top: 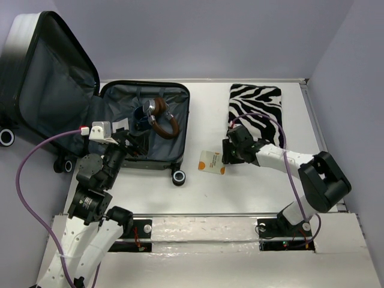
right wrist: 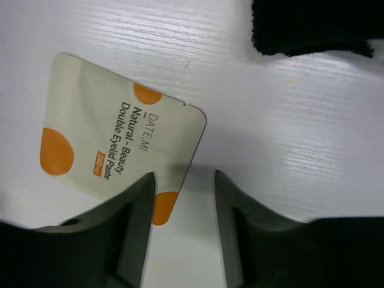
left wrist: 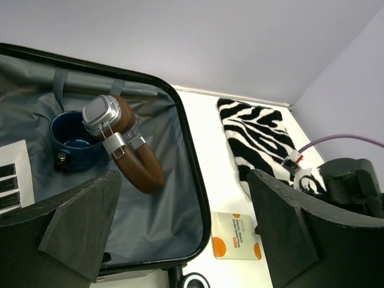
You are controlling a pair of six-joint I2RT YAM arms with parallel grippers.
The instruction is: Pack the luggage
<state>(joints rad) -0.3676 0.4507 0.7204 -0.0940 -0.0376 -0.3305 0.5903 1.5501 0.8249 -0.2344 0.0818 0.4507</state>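
The luggage [top: 117, 101] lies open at the left, its lid [top: 48, 78] propped up at the far left. Its dark grey lining [left wrist: 174, 204] holds brown headphones [top: 162, 123] and a blue cup [top: 141, 114], both also in the left wrist view: headphones [left wrist: 129, 150], cup [left wrist: 72, 141]. My left gripper [top: 129, 144] is open and empty over the case's near edge. A beige packet with orange dots [top: 212, 162] lies flat on the table right of the case. My right gripper [top: 231, 153] is open, low at the packet's right corner [right wrist: 114, 138], jaws on either side of that edge.
A zebra-striped cloth [top: 255, 111] lies at the back right, just beyond my right gripper; its corner shows in the right wrist view [right wrist: 312, 27]. A suitcase wheel [top: 179, 176] sticks out near the packet. Purple walls close in the table at the back and right.
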